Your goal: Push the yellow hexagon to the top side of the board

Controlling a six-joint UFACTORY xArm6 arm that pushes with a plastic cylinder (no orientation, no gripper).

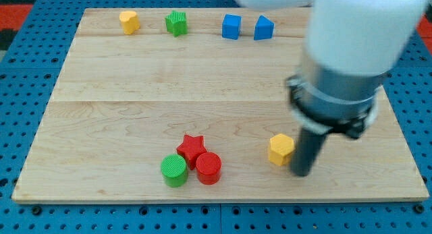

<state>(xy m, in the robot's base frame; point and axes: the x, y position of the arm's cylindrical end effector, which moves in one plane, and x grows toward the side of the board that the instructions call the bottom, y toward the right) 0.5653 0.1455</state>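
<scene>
One target: yellow hexagonal block [281, 149], near right of wooden bench [135, 112]
Tip: my tip [302, 172] just right of it (touching unclear)
Jaws: none, bare rod

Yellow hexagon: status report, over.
My tip just right of the yellow hexagon, near the board's bottom. Contact unclear. Hexagon far from the top side. Path upward open; blue blocks at the top edge.
</scene>
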